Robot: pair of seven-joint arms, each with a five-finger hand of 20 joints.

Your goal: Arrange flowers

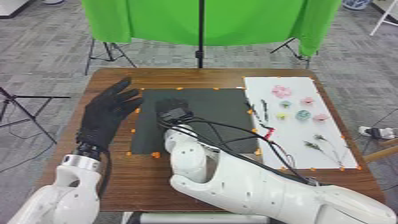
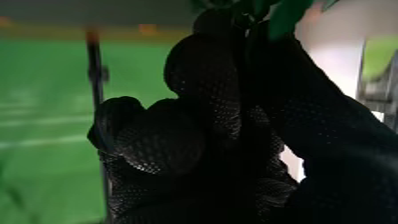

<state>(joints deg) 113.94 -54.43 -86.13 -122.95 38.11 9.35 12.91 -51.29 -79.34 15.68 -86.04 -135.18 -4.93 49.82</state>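
Right hand (image 1: 174,109) over the black mat (image 1: 213,97) on the desk (image 1: 115,165); my fingers and thumb pinch a green leafy piece (image 2: 289,15). Left hand (image 1: 107,117) held off to the left, released, fingers extended. Flowers (image 1: 282,91) and cut sprigs (image 1: 320,145) lie on the white sheet (image 1: 293,132). Progress, judged: early; this piece needs setting, then the blooms.

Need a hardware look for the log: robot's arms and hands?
Both arms: white glossy rounded shells. Left hand: black fabric glove, black cable beside its wrist, silver-grey collar below it. Right hand: black glove too, with fine perforated-looking mesh over the fingers; black cables loop loosely around that wrist and along the forearm.
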